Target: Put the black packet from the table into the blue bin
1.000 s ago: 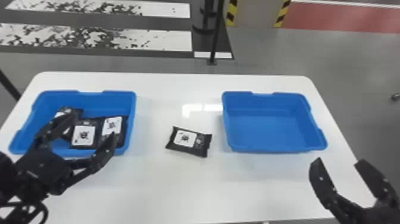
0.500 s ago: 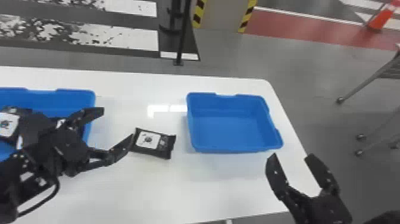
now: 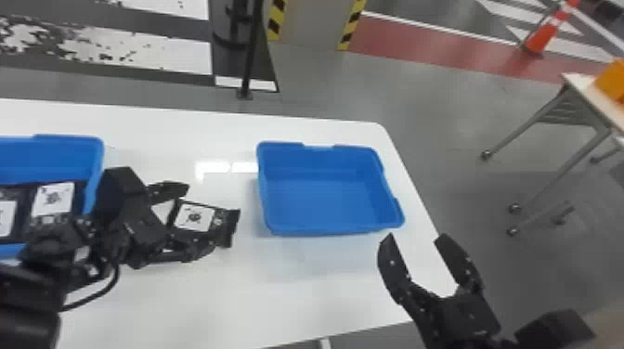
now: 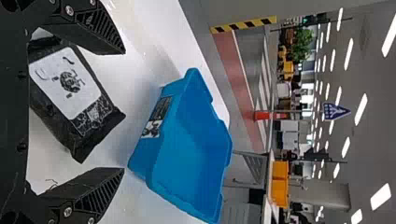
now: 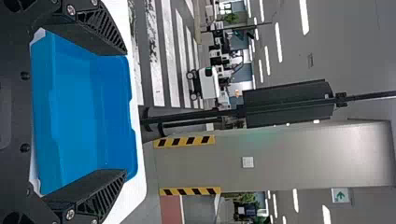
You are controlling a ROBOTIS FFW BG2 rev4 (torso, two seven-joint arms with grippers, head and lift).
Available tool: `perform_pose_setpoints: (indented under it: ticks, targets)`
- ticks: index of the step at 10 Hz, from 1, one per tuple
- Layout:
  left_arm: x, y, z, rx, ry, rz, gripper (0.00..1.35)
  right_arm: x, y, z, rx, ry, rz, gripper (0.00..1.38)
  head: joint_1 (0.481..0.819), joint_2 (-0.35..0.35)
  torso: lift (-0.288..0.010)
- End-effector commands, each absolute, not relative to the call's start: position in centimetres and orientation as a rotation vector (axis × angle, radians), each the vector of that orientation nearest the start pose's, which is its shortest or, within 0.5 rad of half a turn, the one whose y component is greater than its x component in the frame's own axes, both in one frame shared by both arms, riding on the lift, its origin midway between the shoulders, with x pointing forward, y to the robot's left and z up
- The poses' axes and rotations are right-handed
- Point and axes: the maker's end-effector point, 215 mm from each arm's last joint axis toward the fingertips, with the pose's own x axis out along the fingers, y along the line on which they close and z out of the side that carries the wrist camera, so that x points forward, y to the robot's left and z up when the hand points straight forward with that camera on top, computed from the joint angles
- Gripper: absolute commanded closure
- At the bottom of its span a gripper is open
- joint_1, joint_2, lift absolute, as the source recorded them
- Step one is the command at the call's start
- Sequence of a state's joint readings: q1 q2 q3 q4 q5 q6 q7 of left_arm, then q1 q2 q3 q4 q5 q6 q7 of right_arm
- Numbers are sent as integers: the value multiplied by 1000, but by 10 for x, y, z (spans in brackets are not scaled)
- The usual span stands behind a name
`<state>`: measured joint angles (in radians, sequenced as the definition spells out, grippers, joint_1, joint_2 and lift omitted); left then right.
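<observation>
Black packet (image 3: 195,219) on the white table (image 3: 288,292), between the parted fingers of my left gripper (image 3: 200,219).
I see it just left of the blue bin (image 3: 325,199); farther left, a second bin (image 3: 69,141) holds more packets (image 3: 52,199). My right gripper (image 3: 414,239) hangs at the near right, fingers spread.

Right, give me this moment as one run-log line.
left gripper: open around black packet | black packet: on table, left of right-hand blue bin | right gripper: open, holding nothing | status: not yet placed
</observation>
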<state>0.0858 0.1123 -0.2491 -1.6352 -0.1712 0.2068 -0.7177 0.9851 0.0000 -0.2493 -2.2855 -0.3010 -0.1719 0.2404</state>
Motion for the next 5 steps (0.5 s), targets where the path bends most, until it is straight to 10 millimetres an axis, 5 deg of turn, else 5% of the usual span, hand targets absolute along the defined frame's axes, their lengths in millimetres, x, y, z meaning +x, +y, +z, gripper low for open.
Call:
perform_pose_setpoints:
  ticks: [1,5]
  targets:
    - [471,-1,-462,246,329,-959,131,303,-303,-320,101,56,27,114,695,-350,-110]
    - [491,14,-509,363,422,-922,134,304,-304,-324,105,60,27,114,695,-350,-110]
